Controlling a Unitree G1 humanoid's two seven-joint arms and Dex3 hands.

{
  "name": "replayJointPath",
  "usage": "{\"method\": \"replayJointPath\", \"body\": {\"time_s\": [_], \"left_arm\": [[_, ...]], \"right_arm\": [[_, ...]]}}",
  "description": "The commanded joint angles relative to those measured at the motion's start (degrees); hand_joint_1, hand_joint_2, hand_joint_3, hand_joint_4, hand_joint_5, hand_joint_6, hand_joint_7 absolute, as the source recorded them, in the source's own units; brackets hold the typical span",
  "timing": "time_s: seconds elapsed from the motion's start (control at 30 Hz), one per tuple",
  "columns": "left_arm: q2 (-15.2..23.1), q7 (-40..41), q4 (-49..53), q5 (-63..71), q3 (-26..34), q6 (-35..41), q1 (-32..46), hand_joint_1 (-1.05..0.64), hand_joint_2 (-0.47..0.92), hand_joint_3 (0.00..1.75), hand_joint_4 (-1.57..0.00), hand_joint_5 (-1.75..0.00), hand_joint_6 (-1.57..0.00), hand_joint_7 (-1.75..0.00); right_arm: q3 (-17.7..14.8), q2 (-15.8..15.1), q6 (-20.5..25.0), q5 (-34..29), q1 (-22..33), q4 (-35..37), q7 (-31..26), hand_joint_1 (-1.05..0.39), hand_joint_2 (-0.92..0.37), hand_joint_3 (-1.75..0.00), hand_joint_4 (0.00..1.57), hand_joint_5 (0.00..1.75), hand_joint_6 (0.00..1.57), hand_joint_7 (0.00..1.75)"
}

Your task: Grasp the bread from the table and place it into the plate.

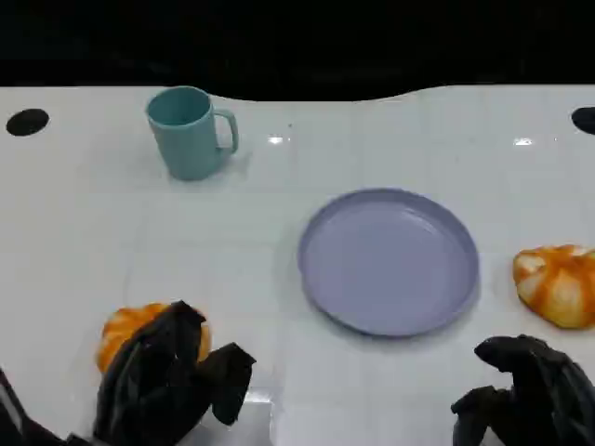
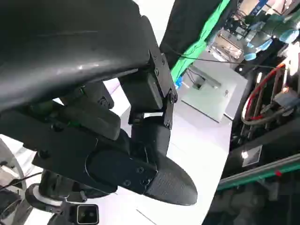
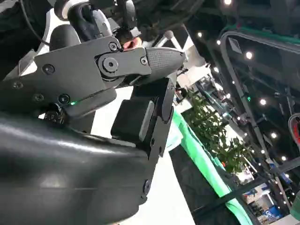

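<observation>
The head view is showing the white table (image 1: 84, 232) with a lavender plate (image 1: 389, 261) lying bare at its middle, a teal mug (image 1: 190, 131) standing well behind it, and two orange-glazed bread rolls, one (image 1: 557, 283) sitting just right of the plate and the other (image 1: 125, 332) lying partly under the left hand (image 1: 172, 381). The wrist views are giving close black fingers (image 2: 164, 183) against room clutter (lamps, green sheeting). The left hand is hanging over its roll with fingers curled, though whether it is gripping the bread I cannot tell; the right hand (image 1: 530, 395) is hovering near the other roll, apart from it, fingers curled on nothing.
</observation>
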Motion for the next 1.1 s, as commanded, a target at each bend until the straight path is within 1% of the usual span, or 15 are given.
{"method": "replayJointPath", "body": {"time_s": [0.03, 0.5, 0.53, 0.6, 0.63, 0.73, 0.77, 0.83, 0.87, 0.93, 0.97, 1.0, 1.03, 1.07, 1.1], "left_arm": [[0.3, -0.4, 0.1, 0.7, 0.6, -1.2, 0.4, -1.02, 0.89, 0.0, -1.17, -1.66, -1.18, -1.38], [-0.1, -1.0, 0.8, 0.5, 1.1, -2.2, 0.1, -1.01, 0.9, 0.01, -1.16, -1.66, -1.15, -1.41], [0.4, -1.5, 1.2, 0.9, 1.1, -2.8, -0.2, -1.0, 0.9, 0.0, -1.17, -1.62, -1.16, -1.33], [1.6, -2.0, 1.4, 2.4, 0.9, -4.3, -0.6, -1.0, 0.92, 0.01, -1.25, -1.4, -1.25, -0.99], [1.9, -2.0, 1.4, 2.8, 0.9, -4.8, -0.8, -1.01, 0.92, 0.01, -1.27, -1.35, -1.28, -0.9], [4.1, -0.9, -0.2, 7.5, 0.3, -9.5, -1.4, -1.03, 0.92, 0.04, -1.25, -1.11, -1.24, -0.65], [4.6, -0.7, -0.6, 9.4, 0.2, -12.0, -1.5, -1.01, 0.92, 0.08, -1.17, -1.02, -1.13, -0.55], [6.0, 0.6, -2.1, 14.4, -0.5, -17.2, -1.2, -1.01, 0.92, 0.11, -1.07, -0.95, -1.01, -0.46], [6.6, 1.1, -2.5, 16.2, -0.8, -18.9, -1.1, -1.02, 0.92, 0.14, -0.96, -1.0, -0.9, -0.44], [8.2, 2.4, -3.4, 20.4, -1.5, -22.6, -0.9, -1.03, 0.92, 0.16, -0.89, -1.03, -0.85, -0.43], [9.6, 3.9, -4.4, 24.2, -1.9, -25.1, -0.7, -1.04, 0.92, 0.19, -0.78, -1.08, -0.74, -0.44], [11.1, 5.2, -5.6, 27.7, -2.3, -27.3, -0.5, -1.04, 0.92, 0.24, -0.64, -1.14, -0.51, -0.63], [12.5, 6.4, -7.1, 30.7, -2.5, -28.6, -0.3, -1.05, 0.92, 0.26, -0.55, -1.16, -0.35, -0.77], [13.6, 7.6, -8.5, 32.8, -2.7, -29.3, 0.0, -1.04, 0.92, 0.22, -0.44, -1.17, -0.18, -0.86], [14.3, 8.5, -9.6, 34.2, -2.9, -29.5, 0.3, -1.04, 0.92, 0.19, -0.36, -1.2, -0.1, -0.9]], "right_arm": [[-0.3, -0.4, 0.1, 0.5, 0.2, -0.8, -0.5, -0.59, -0.92, -0.31, 1.57, 0.6, 1.57, 0.25], [-0.3, -0.4, -0.3, 0.3, 0.1, -0.6, -0.2, -0.58, -0.92, -0.32, 1.57, 0.61, 1.57, 0.26], [-0.2, -0.3, -0.4, 0.3, 0.0, -0.6, -0.3, -0.59, -0.92, -0.32, 1.57, 0.61, 1.57, 0.26], [-0.2, -0.2, -0.9, 0.0, 0.0, -0.5, -0.3, -0.59, -0.92, -0.32, 1.57, 0.61, 1.57, 0.26], [-0.2, -0.1, -1.1, 0.0, 0.0, -0.5, -0.3, -0.59, -0.92, -0.33, 1.57, 0.61, 1.57, 0.26], [-0.1, -0.2, -0.8, 0.0, 0.0, -0.6, -0.5, -0.58, -0.92, -0.33, 1.57, 0.61, 1.57, 0.26], [-0.1, -0.2, -0.8, 0.0, 0.0, -0.7, -0.6, -0.58, -0.92, -0.33, 1.57, 0.61, 1.57, 0.26], [0.0, -0.2, -0.6, 0.1, 0.1, -0.8, -0.7, -0.58, -0.92, -0.33, 1.57, 0.61, 1.57, 0.26], [0.0, -0.2, -0.5, 0.1, 0.1, -0.9, -0.8, -0.58, -0.92, -0.33, 1.57, 0.61, 1.57, 0.26], [0.1, -0.2, -0.5, 0.1, 0.2, -1.0, -0.9, -0.58, -0.92, -0.33, 1.57, 0.62, 1.57, 0.26], [0.1, -0.2, -0.7, 0.2, 0.2, -0.9, -0.8, -0.58, -0.92, -0.33, 1.57, 0.62, 1.57, 0.26], [0.1, -0.1, -0.8, 0.2, 0.2, -0.9, -0.9, -0.58, -0.92, -0.34, 1.57, 0.61, 1.57, 0.25], [0.1, 0.1, -0.6, 0.2, 0.3, -1.3, -1.4, -0.58, -0.92, -0.34, 1.57, 0.61, 1.57, 0.25], [0.2, 0.1, -0.6, 0.2, 0.3, -1.4, -1.5, -0.59, -0.92, -0.33, 1.57, 0.62, 1.57, 0.27], [0.2, 0.2, -0.5, 0.2, 0.3, -1.5, -1.6, -0.59, -0.92, -0.33, 1.57, 0.62, 1.57, 0.27]]}}
